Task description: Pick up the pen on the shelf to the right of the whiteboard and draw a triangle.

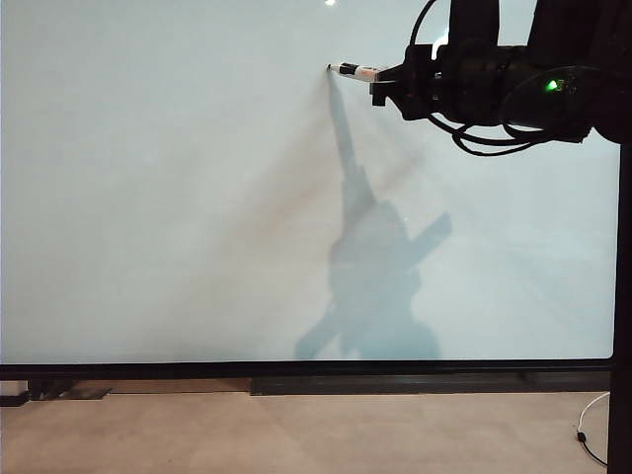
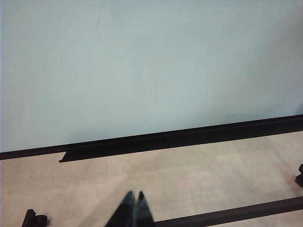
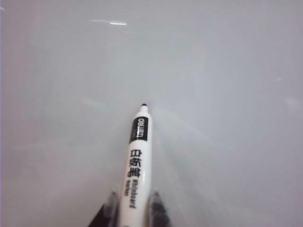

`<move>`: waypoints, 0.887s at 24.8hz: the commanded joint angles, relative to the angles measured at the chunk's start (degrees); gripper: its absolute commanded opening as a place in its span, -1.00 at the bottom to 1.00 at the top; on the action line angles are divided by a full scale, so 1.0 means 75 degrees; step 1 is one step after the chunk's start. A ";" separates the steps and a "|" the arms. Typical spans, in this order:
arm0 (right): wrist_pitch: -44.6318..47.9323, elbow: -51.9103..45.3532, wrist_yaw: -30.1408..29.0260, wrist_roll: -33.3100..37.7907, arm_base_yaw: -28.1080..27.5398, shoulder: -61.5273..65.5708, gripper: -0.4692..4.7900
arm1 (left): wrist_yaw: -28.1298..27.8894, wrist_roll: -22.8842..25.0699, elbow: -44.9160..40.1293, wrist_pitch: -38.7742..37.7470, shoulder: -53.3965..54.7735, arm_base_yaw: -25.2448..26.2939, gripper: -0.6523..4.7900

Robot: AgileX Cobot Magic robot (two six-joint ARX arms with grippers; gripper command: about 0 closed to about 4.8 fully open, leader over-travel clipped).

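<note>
Exterior view: a large glossy whiteboard (image 1: 197,197) with a thin black frame fills nearly the whole scene, standing above a beige floor (image 1: 296,434). A black tray rail (image 1: 395,383) runs along the bottom edge of the board; what lies on it cannot be made out. The right gripper (image 1: 380,79) reaches in from the upper right on a black arm with a small green light. It pinches the pen (image 1: 354,71), a slim white marker that sticks out level toward the left. The pen's black tip sits at or just off the board surface in the upper middle area; contact cannot be confirmed. The arm's grey shadow falls down the board below the pen. No drawn line shows on the board.

Left wrist view: the left gripper (image 2: 133,208) shows as two dark fingertips pressed together, pointing toward the lower part of the whiteboard (image 2: 151,61). It holds nothing and hangs over the beige floor (image 2: 189,179), well apart from the board's black bottom frame and tray rail (image 2: 142,146).

Right wrist view: the right gripper (image 3: 130,213) clamps the pen (image 3: 136,161) between its two dark fingers (image 3: 106,210). The pen barrel carries black printed lettering and a black band near the tip. The tip points at the bare whiteboard (image 3: 213,71), very close to it.
</note>
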 commanded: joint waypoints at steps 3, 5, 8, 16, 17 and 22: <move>0.0003 0.0038 -0.0009 0.0047 0.0012 -0.0038 -0.84 | 0.0023 0.0006 0.0023 -0.0020 0.0000 -0.0003 -0.78; -0.0006 0.0038 -0.0029 0.0143 0.0012 -0.0038 -0.84 | 0.0023 0.0006 0.0023 -0.0020 0.0000 -0.0003 -0.78; -0.0017 0.0035 -0.0189 0.0291 0.0012 -0.0038 -0.84 | 0.0023 0.0006 0.0023 -0.0020 0.0000 -0.0003 -0.78; -0.0041 0.0038 -0.0187 0.0297 0.0012 -0.0038 -0.84 | 0.0023 0.0006 0.0023 -0.0020 0.0000 -0.0003 -0.78; -0.0041 0.0038 -0.0187 0.0297 0.0012 -0.0038 -0.84 | 0.0023 0.0006 0.0023 -0.0020 0.0000 -0.0003 -0.78; -0.0041 0.0035 -0.0189 0.0344 0.0012 -0.0038 -0.84 | 0.0023 0.0006 0.0023 -0.0020 0.0000 -0.0003 -0.78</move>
